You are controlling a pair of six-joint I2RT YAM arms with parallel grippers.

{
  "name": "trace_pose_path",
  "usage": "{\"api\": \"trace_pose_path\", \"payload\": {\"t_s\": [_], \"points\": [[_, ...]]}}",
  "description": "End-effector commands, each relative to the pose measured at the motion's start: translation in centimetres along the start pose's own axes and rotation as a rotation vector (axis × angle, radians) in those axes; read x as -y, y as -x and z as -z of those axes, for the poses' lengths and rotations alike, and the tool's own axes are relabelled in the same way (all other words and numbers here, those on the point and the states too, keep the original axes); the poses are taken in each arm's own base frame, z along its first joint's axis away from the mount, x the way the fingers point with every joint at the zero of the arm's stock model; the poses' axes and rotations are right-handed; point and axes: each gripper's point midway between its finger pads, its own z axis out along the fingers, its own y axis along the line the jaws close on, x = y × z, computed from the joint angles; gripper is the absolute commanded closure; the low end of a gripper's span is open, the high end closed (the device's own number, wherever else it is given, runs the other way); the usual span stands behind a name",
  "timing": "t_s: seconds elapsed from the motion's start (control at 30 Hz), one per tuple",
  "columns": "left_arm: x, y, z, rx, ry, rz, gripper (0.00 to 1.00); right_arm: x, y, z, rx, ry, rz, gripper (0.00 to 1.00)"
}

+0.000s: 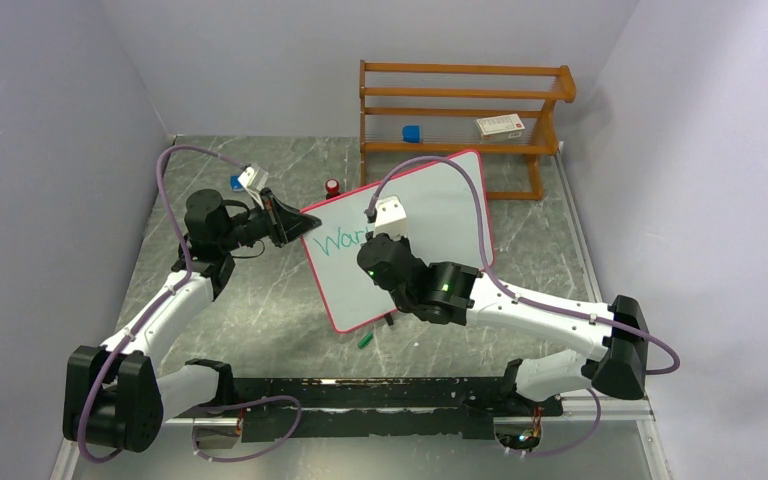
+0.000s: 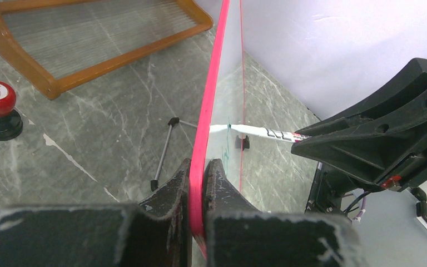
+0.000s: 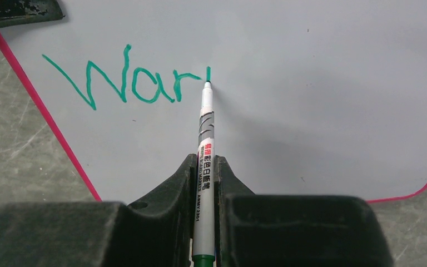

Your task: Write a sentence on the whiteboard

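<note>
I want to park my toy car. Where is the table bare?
Bare table lies between the left arm and the whiteboard, and between the whiteboard and the right wall. Crowded at the board: left fingers clamp its frame, right fingers hold the marker, red stamp behind.

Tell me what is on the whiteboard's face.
Green letters "War" plus a short stroke, the marker's tip touching there. The right tool covers the whiteboard's lower middle.

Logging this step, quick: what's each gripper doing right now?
Left gripper: shut on the whiteboard, at its pink edge.
Right gripper: shut on a green marker, tip on the board.
</note>
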Motion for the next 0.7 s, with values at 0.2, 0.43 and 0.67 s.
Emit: {"api": "trace_pose_path", "payload": {"t_s": [0.2,0.43,0.67], "points": [[-2.9,-4.34,0.11,-0.115,0.091,-0.049,0.95,0.46,-2.31,-0.23,-0.07,0.002,0.006,1.0],[-2.94,-4.42,0.12,-0.118,0.092,-0.047,0.95,0.31,-2.25,-0.17,-0.072,0.01,0.004,1.0],[-2.98,-4.45,0.11,-0.118,0.093,-0.047,0.95,0.13,-1.97,-0.25,-0.06,0.015,-0.001,1.0]]}}
